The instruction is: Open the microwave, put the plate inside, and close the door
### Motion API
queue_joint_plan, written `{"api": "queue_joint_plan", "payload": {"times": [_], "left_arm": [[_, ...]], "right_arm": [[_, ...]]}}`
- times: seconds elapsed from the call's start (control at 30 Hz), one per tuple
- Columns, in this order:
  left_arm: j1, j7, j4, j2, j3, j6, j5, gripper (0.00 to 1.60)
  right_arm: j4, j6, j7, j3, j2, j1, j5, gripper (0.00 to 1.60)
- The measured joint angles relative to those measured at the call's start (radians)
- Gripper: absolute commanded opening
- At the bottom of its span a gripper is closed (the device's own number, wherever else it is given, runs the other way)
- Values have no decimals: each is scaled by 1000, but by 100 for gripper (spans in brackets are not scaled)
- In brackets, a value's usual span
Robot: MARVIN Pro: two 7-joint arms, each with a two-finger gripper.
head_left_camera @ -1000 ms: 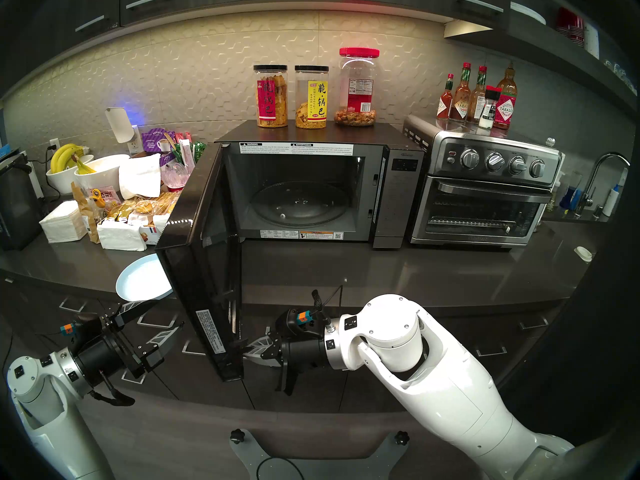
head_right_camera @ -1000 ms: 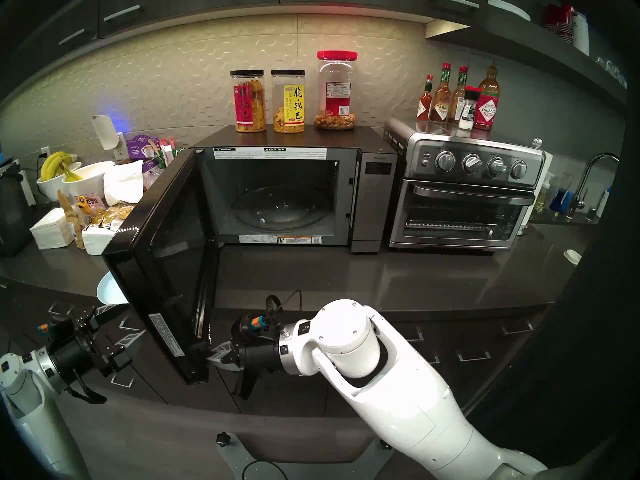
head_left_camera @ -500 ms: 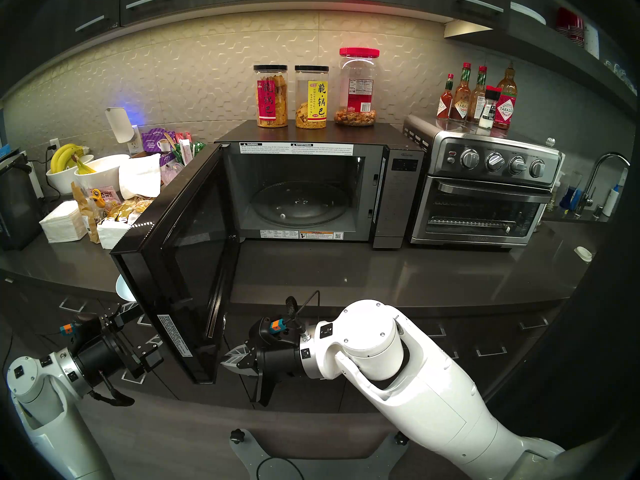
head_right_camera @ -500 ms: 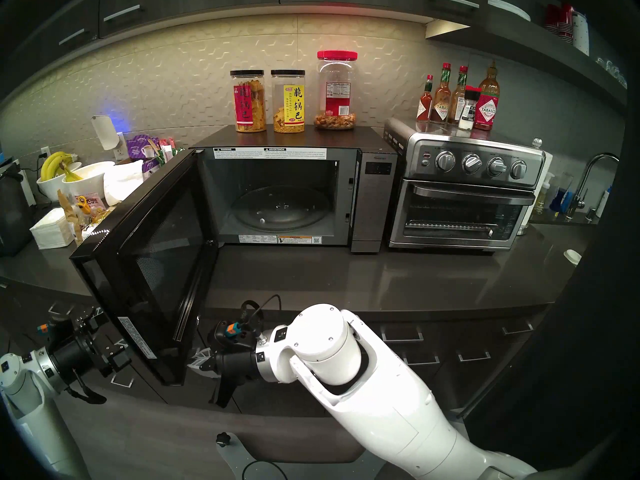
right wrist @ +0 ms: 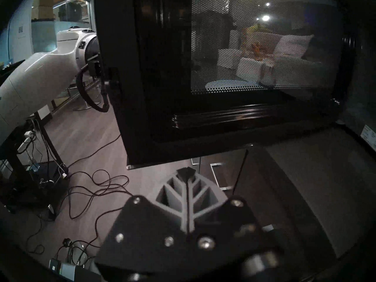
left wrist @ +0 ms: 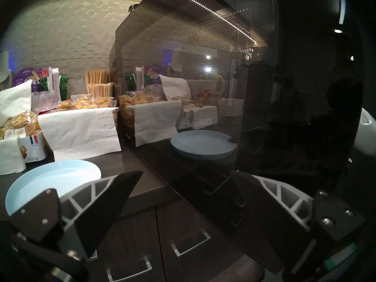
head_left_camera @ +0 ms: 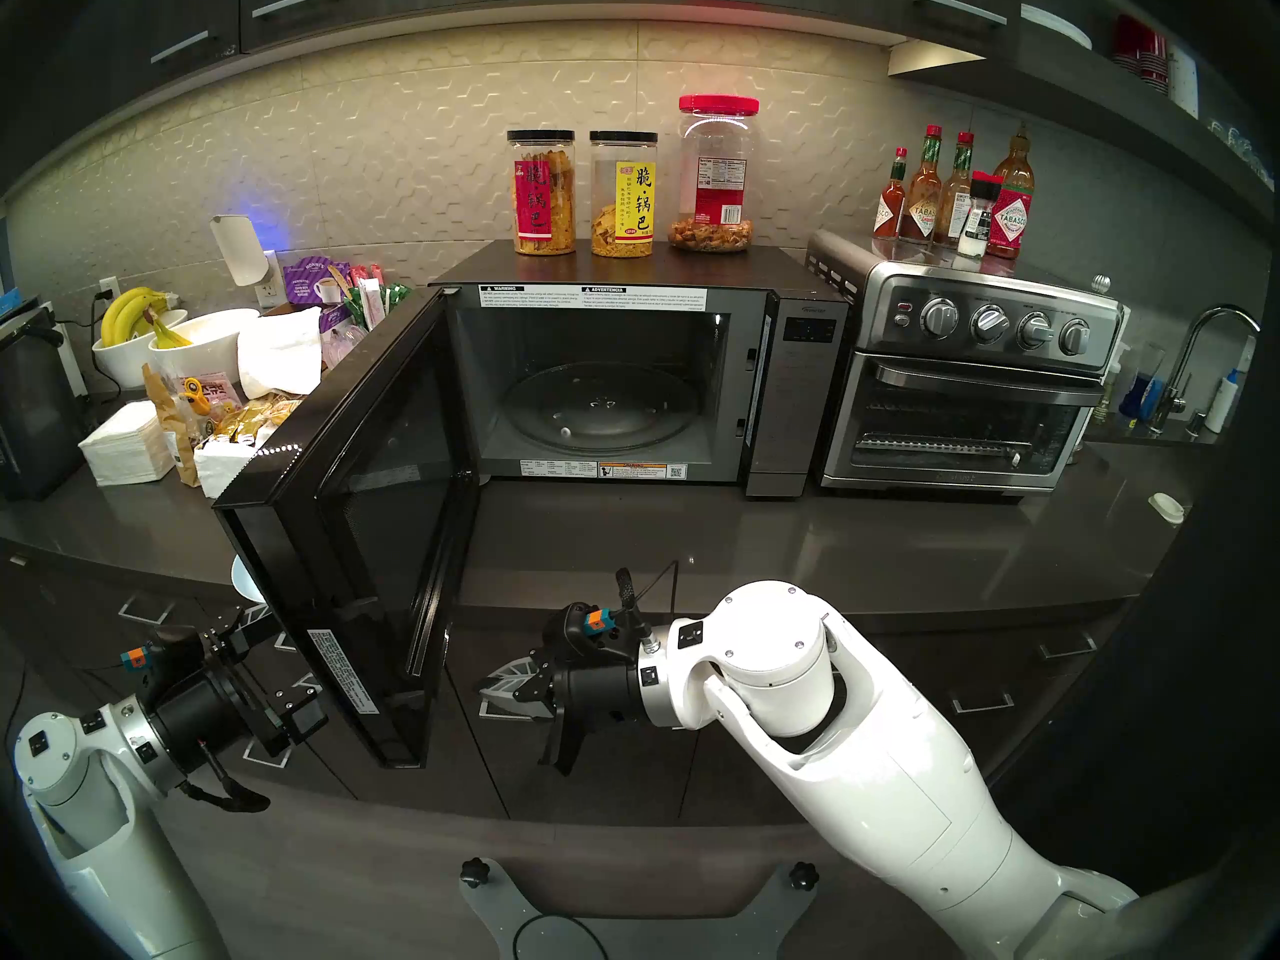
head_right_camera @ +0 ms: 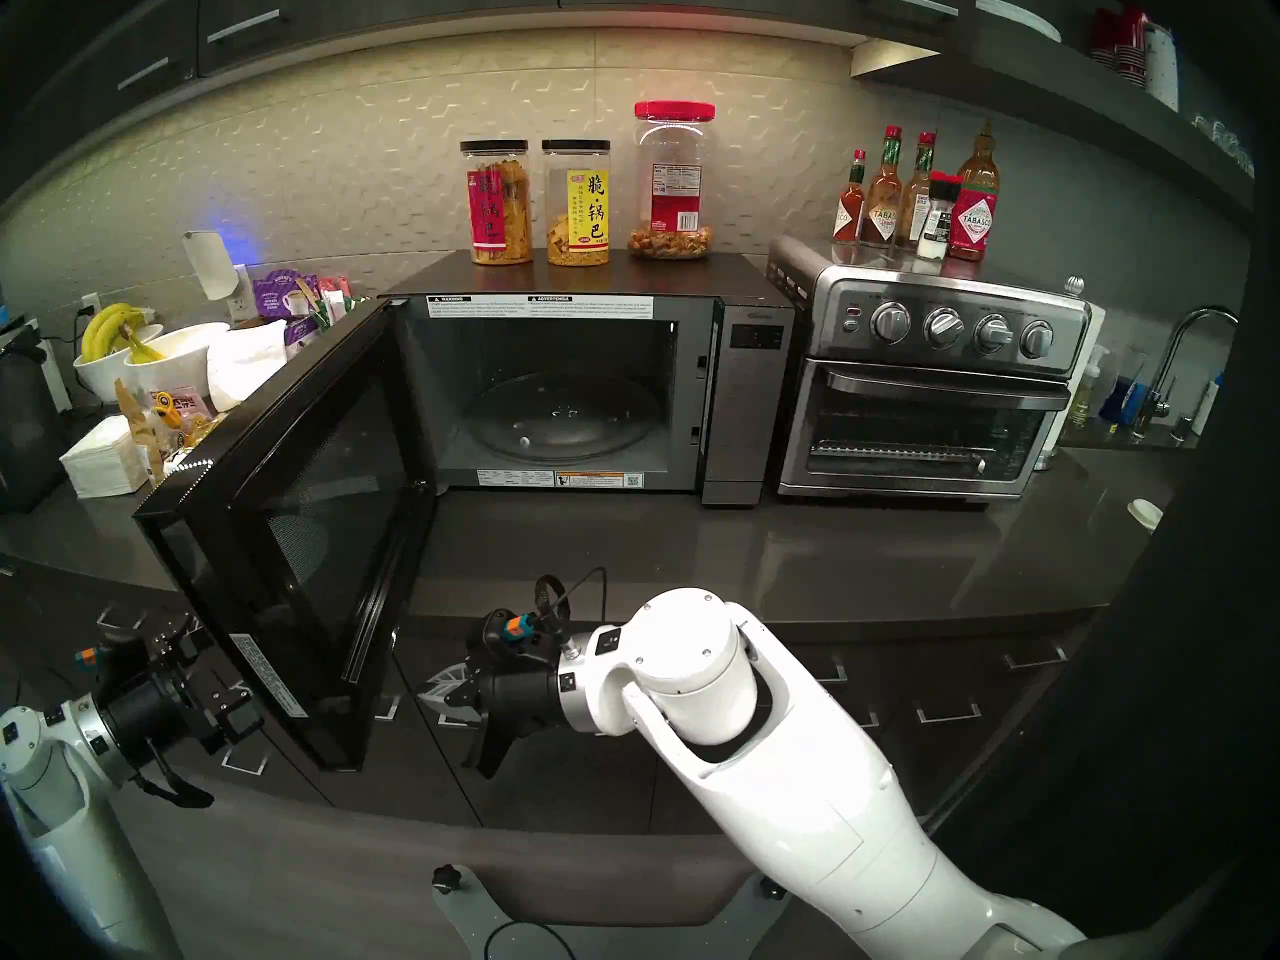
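**Door's open, plate is stuck behind it — how I'd play the pickup**

The plate (left wrist: 48, 179) sits on the counter (head_left_camera: 796, 550) at its front edge, left of the microwave (head_left_camera: 623, 377), and from the head view it's almost fully hidden behind the swung-out door (head_left_camera: 360, 543). Only a sliver of rim peeks out past the door's outer face. The cavity is empty, with just the glass turntable (head_left_camera: 599, 408) inside, so I'd call the open step done and the plate grab next.

My left pincer (left wrist: 183, 198) hangs right in front of the plate with its jaws spread wide, nothing between them. One finger lines up near the plate's rim, the other is over by the door glass. My right pincer (head_left_camera: 502, 688) is pinched closed on nothing, sitting clear of the door's free edge.

What I'd watch:
- the plate is shallow, so come in low and level and bite the rim
- the door crowds the left arm, so the lift path probably has to go up and around it
- bumping the door could swing it into the plate
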State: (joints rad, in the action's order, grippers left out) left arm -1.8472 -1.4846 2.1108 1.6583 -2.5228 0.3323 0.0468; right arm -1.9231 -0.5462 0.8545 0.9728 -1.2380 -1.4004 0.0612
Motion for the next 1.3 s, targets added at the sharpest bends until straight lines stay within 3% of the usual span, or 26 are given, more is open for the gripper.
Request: {"api": "queue_joint_plan", "payload": {"times": [0.4,0.53,0.87,0.9,0.97,1.3], "left_arm": [[0,0,0,0,0,0,0,160],[0,0,0,0,0,0,0,160],[0,0,0,0,0,0,0,160],[0,0,0,0,0,0,0,160],[0,0,0,0,0,0,0,160],[0,0,0,0,0,0,0,160]], "right_arm": [[4,92,-12,102,48,-37,10,0],[4,117,-17,132,61,-53,19,21],[29,133,78,206,95,-54,92,35],[34,134,86,214,98,-53,99,41],[44,136,101,228,103,-49,109,73],[120,145,158,305,131,-32,151,75]]}}
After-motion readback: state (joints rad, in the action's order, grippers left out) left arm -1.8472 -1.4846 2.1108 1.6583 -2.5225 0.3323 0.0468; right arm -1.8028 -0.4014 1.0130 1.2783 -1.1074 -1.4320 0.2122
